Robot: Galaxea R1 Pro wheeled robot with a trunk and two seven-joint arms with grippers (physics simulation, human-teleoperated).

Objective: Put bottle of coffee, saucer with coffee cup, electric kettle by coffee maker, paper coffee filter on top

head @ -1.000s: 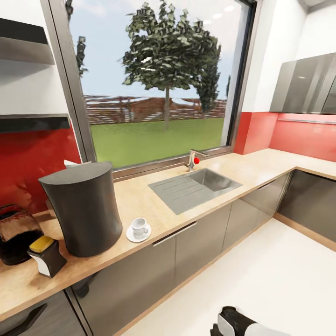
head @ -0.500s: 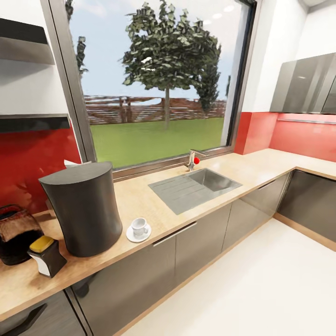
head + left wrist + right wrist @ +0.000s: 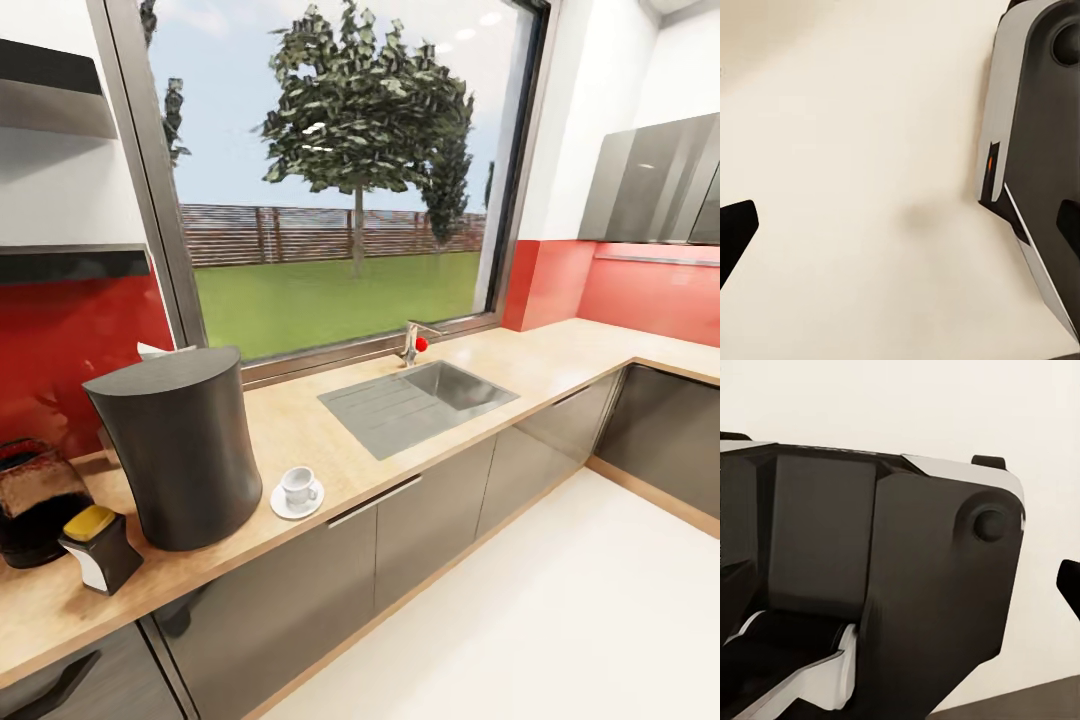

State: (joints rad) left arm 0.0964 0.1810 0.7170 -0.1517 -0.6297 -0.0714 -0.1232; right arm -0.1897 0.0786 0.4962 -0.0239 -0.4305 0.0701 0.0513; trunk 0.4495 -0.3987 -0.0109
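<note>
Coffee bottle, dark and squarish with a yellow cap (image 3: 97,548), sits on my light wood countertop (image 3: 300,430) beside the tall dark coffee maker (image 3: 183,445); white cup (image 3: 298,487) on saucer (image 3: 282,504). Can't tell either pincer's state.

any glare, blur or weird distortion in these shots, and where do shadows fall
Head view: sharp and evenly daylit through the window; straight edges lean outward like a wide lens; the coffee cup on its saucer and the bottle of coffee cast only faint shadows on the kitchen countertop. Left wrist view: a soft grey smudge of shadow on a pale floor. Right wrist view: dark robot body close up, soft-edged.
</note>
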